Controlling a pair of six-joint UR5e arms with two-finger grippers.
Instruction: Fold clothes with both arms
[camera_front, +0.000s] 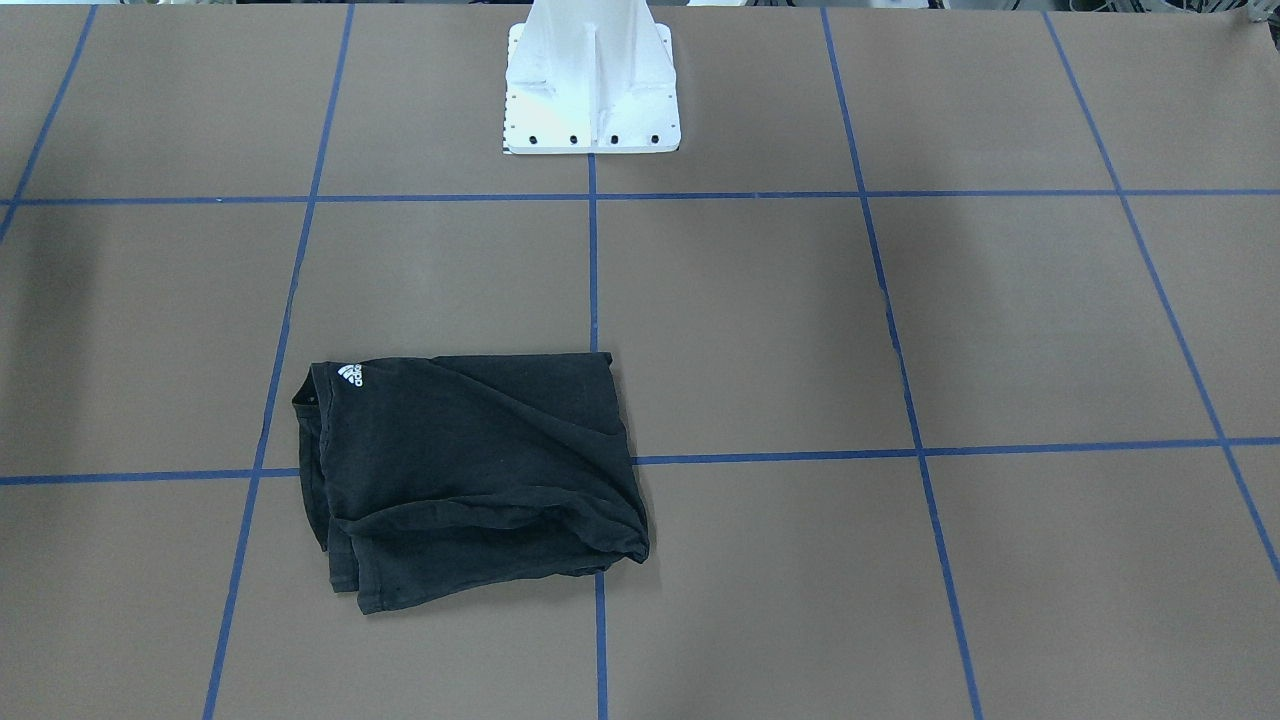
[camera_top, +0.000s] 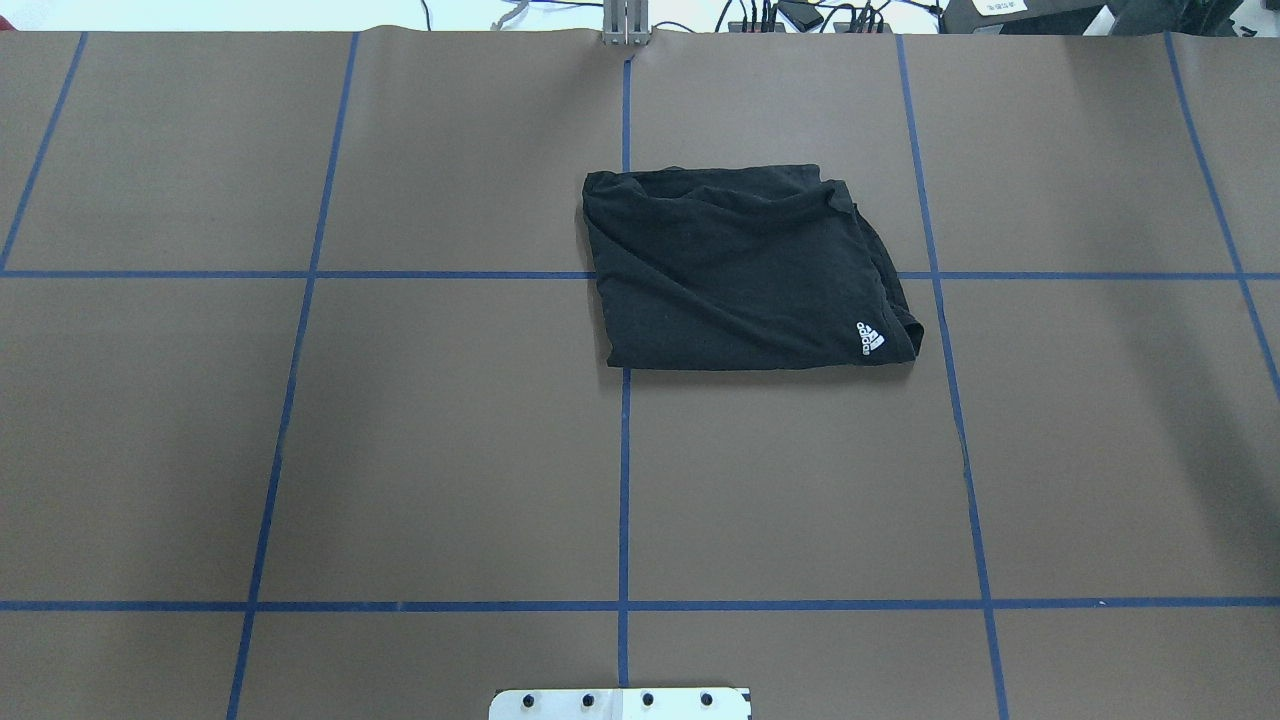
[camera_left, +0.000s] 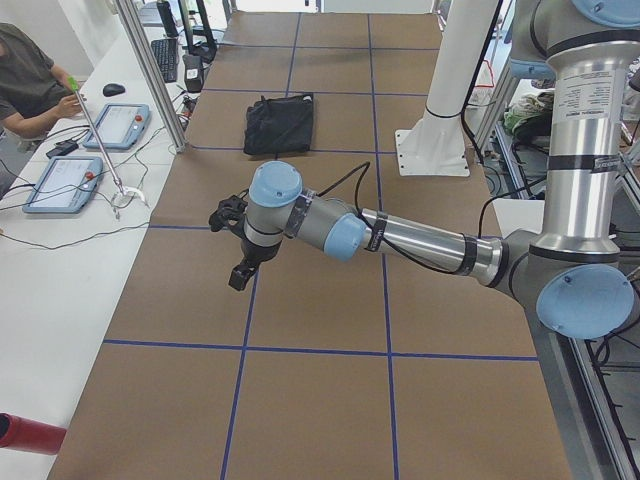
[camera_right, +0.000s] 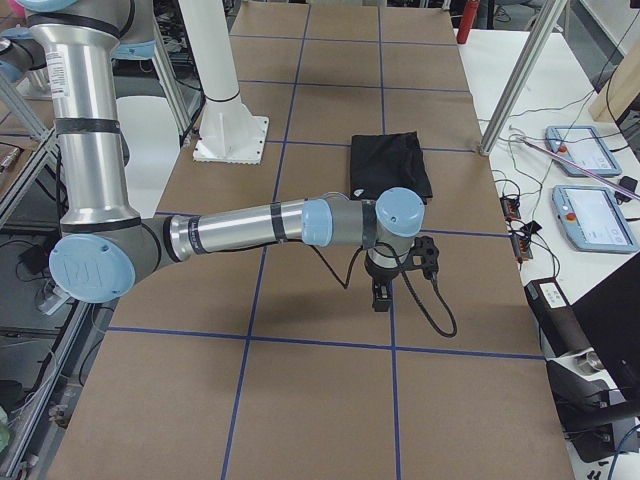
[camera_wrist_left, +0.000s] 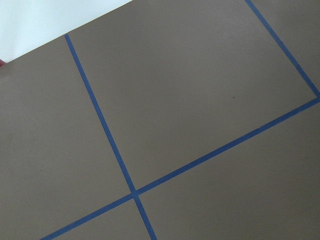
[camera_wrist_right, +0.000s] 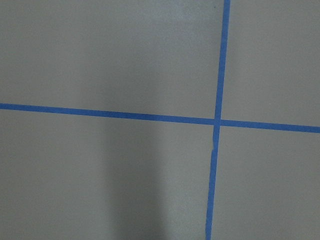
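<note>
Shirt (camera_top: 745, 270) grip: none; both jaws hang above the table (camera_top: 400, 450), well apart from the cloth, holding nothing; whether they are open or closed, I cannot tell.
Nearer arm: right arm (camera_right: 300, 222); left arm (camera_left: 400, 235) farther off.
Lie: folded, right of the centre line, toward the far edge, long axis crosswise.
</note>
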